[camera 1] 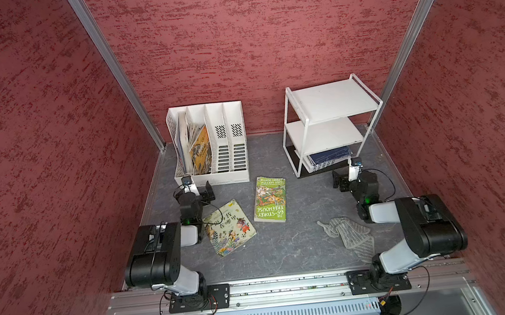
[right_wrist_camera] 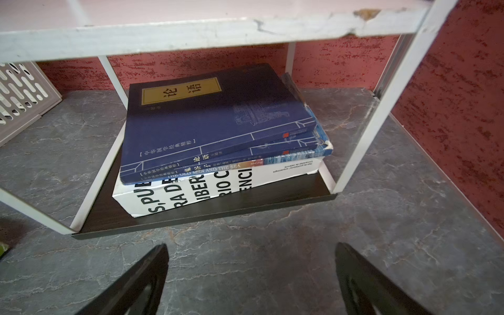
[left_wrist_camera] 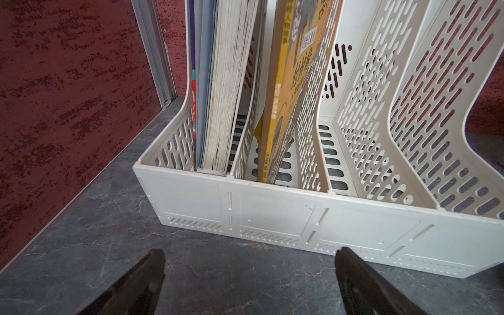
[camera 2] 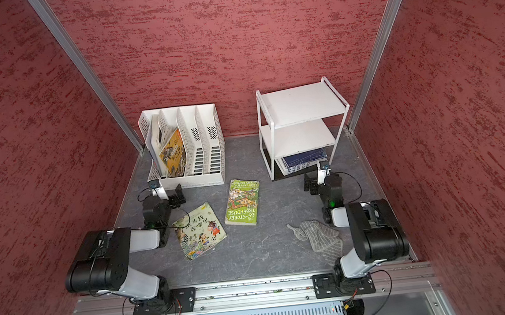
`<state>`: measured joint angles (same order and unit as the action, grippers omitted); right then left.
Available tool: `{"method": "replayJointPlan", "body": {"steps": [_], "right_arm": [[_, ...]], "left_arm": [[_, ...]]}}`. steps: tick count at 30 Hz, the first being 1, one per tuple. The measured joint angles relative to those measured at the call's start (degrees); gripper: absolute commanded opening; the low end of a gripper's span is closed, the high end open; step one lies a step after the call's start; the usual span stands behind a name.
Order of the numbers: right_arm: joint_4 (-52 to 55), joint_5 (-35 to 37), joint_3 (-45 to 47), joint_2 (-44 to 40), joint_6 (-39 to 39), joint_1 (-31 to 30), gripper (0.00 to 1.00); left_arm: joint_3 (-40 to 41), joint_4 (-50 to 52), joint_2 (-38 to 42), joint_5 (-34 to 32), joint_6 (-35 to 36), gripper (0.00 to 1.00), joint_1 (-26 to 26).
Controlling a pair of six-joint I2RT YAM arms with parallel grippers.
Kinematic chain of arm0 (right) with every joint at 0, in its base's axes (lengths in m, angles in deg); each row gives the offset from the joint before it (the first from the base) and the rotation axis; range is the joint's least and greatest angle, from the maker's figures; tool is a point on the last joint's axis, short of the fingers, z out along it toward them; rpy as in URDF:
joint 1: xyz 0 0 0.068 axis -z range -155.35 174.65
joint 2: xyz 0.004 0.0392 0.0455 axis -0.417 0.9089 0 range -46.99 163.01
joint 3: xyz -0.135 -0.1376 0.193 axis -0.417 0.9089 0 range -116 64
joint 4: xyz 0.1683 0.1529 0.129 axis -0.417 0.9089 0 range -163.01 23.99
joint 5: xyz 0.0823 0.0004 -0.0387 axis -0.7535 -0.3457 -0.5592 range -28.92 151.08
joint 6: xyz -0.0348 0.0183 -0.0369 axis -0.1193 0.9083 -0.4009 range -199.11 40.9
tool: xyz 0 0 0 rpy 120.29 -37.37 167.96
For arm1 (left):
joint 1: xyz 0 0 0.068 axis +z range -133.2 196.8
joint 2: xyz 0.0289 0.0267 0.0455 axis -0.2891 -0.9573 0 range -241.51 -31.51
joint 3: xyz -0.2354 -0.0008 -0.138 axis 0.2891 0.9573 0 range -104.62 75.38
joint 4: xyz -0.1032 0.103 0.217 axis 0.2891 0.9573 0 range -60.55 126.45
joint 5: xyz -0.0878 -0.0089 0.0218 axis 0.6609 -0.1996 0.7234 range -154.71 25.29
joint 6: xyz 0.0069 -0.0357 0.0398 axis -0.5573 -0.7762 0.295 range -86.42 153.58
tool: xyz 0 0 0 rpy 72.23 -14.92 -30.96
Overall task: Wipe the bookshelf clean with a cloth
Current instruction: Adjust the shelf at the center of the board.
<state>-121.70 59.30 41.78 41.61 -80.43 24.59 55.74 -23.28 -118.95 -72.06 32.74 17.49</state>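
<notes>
The bookshelf (camera 1: 331, 102) (camera 2: 301, 103), a white three-tier rack on a black base, stands at the back right against the wall. Its top and middle boards are bare. The grey striped cloth (camera 1: 349, 234) (camera 2: 320, 239) lies crumpled on the floor at the front right, beside my right arm. My right gripper (camera 1: 340, 181) (right_wrist_camera: 251, 248) is open and empty, low over the floor just in front of the bookshelf's (right_wrist_camera: 191, 35) base. My left gripper (camera 1: 208, 191) (left_wrist_camera: 249, 253) is open and empty too, in front of the file organizer.
A stack of books (right_wrist_camera: 218, 131) lies on the rack's black base. The white file organizer (camera 1: 208, 143) (left_wrist_camera: 272, 212) at the back left holds several books. A green paperback (camera 1: 270, 199) and a picture book (camera 1: 228, 228) lie on the grey floor mid-table. Red walls enclose three sides.
</notes>
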Motion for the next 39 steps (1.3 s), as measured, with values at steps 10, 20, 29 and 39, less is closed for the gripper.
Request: {"method": "replayJointPlan", "body": {"steps": [10, 20, 29, 39], "right_arm": [[0.0, 0.0, 0.0, 0.0, 0.0, 0.0, 0.99], [26.0, 0.9, -5.8, -22.5, 2.8, 0.0, 0.98], [68.0, 1.0, -29.4, -42.4, 11.4, 0.0, 0.98], [95.0, 6.2, -68.4, -20.9, 6.8, 0.0, 0.98]], "left_arm": [[0.0, 0.0, 0.0, 0.0, 0.0, 1.00, 0.0], [2.7, 3.8, 11.5, -2.1, 0.2, 1.00, -1.9], [-16.2, 42.3, 39.7, -0.9, -14.4, 1.00, -5.4], [-32.5, 59.5, 31.7, 0.2, -22.6, 1.00, -25.2]]}}
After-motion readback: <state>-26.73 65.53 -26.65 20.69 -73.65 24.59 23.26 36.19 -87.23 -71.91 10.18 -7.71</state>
